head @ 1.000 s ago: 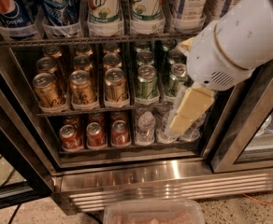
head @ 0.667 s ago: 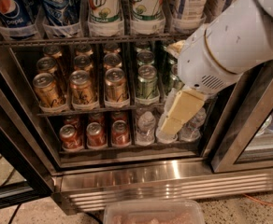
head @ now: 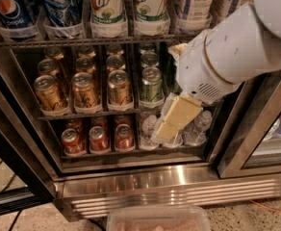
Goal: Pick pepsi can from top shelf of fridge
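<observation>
The pepsi can [head: 8, 8] is blue with a red-white-blue globe. It stands at the far left of the top shelf [head: 83, 41], behind a clear plastic stop. A second blue can [head: 58, 4] stands to its right, then two white-green 7UP cans [head: 107, 6]. The fridge [head: 179, 182] has a black frame and a ribbed steel base. My gripper [head: 165, 130] is cream-coloured and hangs from the white arm [head: 227, 57]. It points down-left in front of the lower right racks, well below and to the right of the pepsi can. It holds nothing that I can see.
Copper-gold cans [head: 85, 88] and green cans [head: 151, 83] fill the middle rack. Red cans [head: 98, 138] and clear bottles [head: 198, 126] stand on the lowest rack. A second cooler's door frame [head: 256, 129] is at right. A clear plastic bin [head: 157, 218] lies on the floor in front.
The arm and gripper have shifted a little to the left in front of the lower racks. The cans have not moved.
</observation>
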Robot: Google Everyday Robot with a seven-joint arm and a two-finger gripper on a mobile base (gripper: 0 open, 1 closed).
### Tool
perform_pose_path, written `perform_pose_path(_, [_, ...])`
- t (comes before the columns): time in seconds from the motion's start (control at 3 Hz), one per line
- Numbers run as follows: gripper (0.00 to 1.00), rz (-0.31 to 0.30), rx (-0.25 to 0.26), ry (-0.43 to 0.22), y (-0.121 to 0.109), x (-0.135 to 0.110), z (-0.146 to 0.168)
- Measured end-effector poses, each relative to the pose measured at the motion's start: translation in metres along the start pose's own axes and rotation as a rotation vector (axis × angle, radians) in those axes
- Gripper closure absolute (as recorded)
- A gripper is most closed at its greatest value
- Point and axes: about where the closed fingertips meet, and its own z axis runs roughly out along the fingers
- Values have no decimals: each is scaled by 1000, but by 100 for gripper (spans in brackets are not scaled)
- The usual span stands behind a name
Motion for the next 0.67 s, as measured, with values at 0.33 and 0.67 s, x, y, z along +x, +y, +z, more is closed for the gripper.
perform_pose_path(0.33, [0,58,77,-53,4,-12,21])
perform_pose_path(0.67, [0,141,159,-108,0,-24,42])
